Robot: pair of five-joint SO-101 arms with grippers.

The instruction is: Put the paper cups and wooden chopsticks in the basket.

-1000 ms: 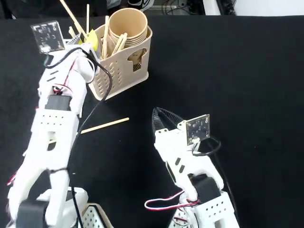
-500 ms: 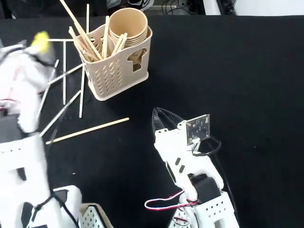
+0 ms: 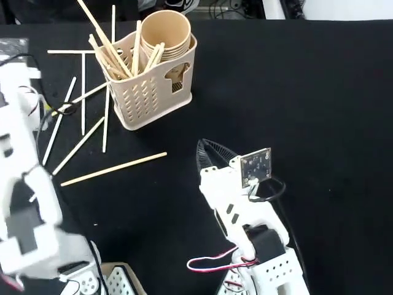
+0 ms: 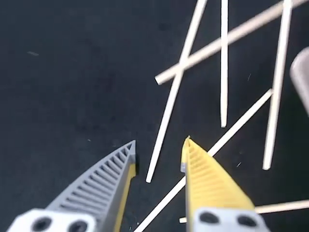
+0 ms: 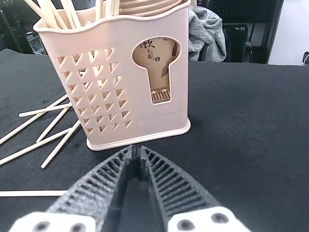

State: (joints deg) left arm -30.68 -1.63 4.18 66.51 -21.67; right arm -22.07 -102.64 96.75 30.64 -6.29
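One basket [image 3: 150,92], one stack of paper cups [image 3: 166,27], seven loose chopsticks [image 3: 113,169], several stowed chopsticks [image 3: 101,34] inside

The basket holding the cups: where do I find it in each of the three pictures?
High view: the basket stands on the table, upper left.
Left wrist view: probably the pale blur at the picture's edge, though I can't be sure.
Right wrist view: large, in the middle.
Shared landmark: the loose chopsticks lying beside it.

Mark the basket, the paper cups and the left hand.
basket [image 3: 147,98], high view, on its perforated side wall.
paper cups [image 3: 164,27], high view, inside the top cup's mouth.
left hand [image 4: 160,141], left wrist view, midway between its fingertips.
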